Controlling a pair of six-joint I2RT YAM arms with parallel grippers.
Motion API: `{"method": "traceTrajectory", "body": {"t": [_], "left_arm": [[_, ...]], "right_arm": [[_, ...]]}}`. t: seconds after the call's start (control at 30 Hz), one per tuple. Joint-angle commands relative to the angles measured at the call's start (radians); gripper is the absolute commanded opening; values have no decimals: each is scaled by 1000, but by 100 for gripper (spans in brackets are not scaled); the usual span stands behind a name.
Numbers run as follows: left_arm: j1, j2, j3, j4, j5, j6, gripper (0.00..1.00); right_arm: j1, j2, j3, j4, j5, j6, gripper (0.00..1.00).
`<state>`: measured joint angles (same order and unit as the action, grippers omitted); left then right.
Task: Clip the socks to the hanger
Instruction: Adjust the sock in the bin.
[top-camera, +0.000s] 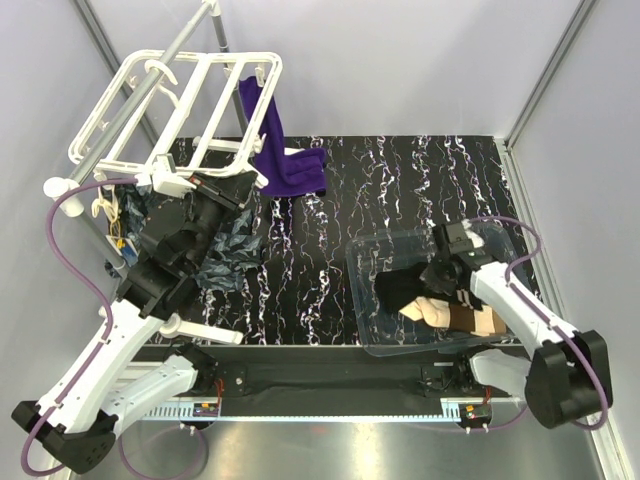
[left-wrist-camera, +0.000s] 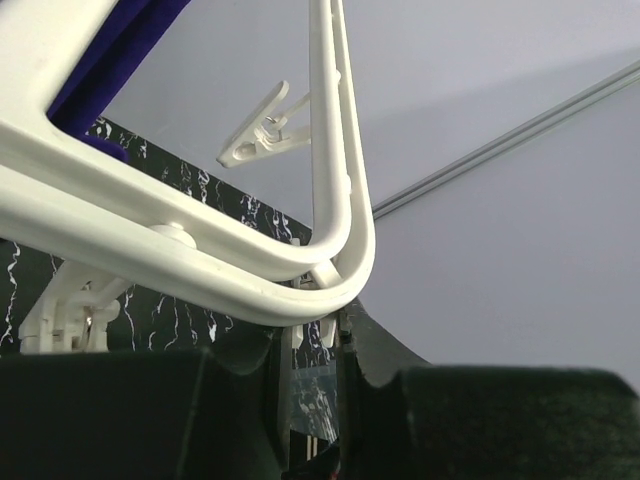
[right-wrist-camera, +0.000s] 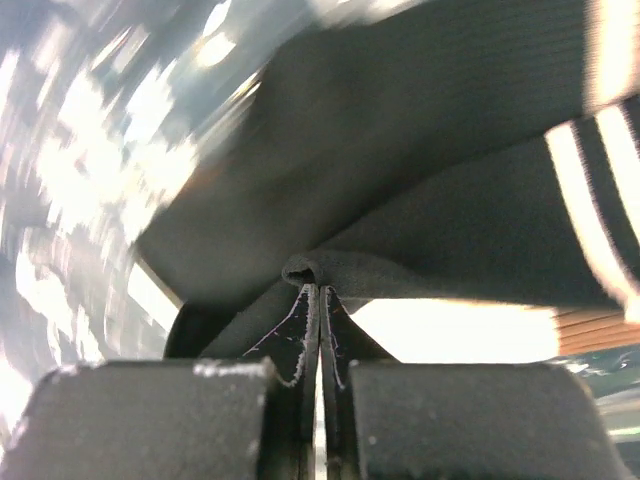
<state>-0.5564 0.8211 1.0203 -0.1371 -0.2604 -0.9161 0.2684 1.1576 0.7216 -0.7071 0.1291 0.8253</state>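
Note:
The white hanger (top-camera: 180, 100) hangs tilted at the back left; its rounded corner (left-wrist-camera: 340, 270) fills the left wrist view. My left gripper (top-camera: 232, 187) sits just under that corner, its jaws (left-wrist-camera: 318, 335) nearly shut on a small white clip (left-wrist-camera: 322, 322) dangling there. A free clip (left-wrist-camera: 262, 135) sticks out higher up. The socks lie in a clear bin: a black sock (top-camera: 400, 285) and a beige one (top-camera: 445, 312). My right gripper (top-camera: 437, 272) is down in the bin, shut (right-wrist-camera: 319, 290) on a pinched fold of the black sock (right-wrist-camera: 400, 130).
A clear plastic bin (top-camera: 365, 262) stands at the right front. A purple cloth (top-camera: 275, 140) hangs from the hanger's far corner onto the table. A grey metal pole (top-camera: 190, 35) carries the hanger. A dark crumpled bag (top-camera: 235, 255) lies by the left arm.

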Motion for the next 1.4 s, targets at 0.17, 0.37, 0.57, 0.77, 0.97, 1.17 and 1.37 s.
{"method": "traceTrajectory", "body": {"t": [0.17,0.37,0.57,0.77,0.97,1.17,1.37], "left_arm": [[-4,-10,-8,56,24,0,0],[-5,-14,-12,45,23,3,0],[-5,-7,-8,51,33,-3,0],[-4,-10,-22,60,43,-17,0],[-5,-8,-25,65,53,-21,0],[-4,-11,-22,57,58,-20,0],[-5,-14,-19,37,55,-10,0]], "right_arm": [[290,-16,6,27,-175,-54,2],[290,-149,27,-84,-21,-43,85],[272,-197,131,-252,145,89,95],[37,-150,85,-143,52,109,65],[17,26,98,-101,150,162,64],[12,146,55,-37,173,209,57],[0,234,-4,66,127,216,52]]}}
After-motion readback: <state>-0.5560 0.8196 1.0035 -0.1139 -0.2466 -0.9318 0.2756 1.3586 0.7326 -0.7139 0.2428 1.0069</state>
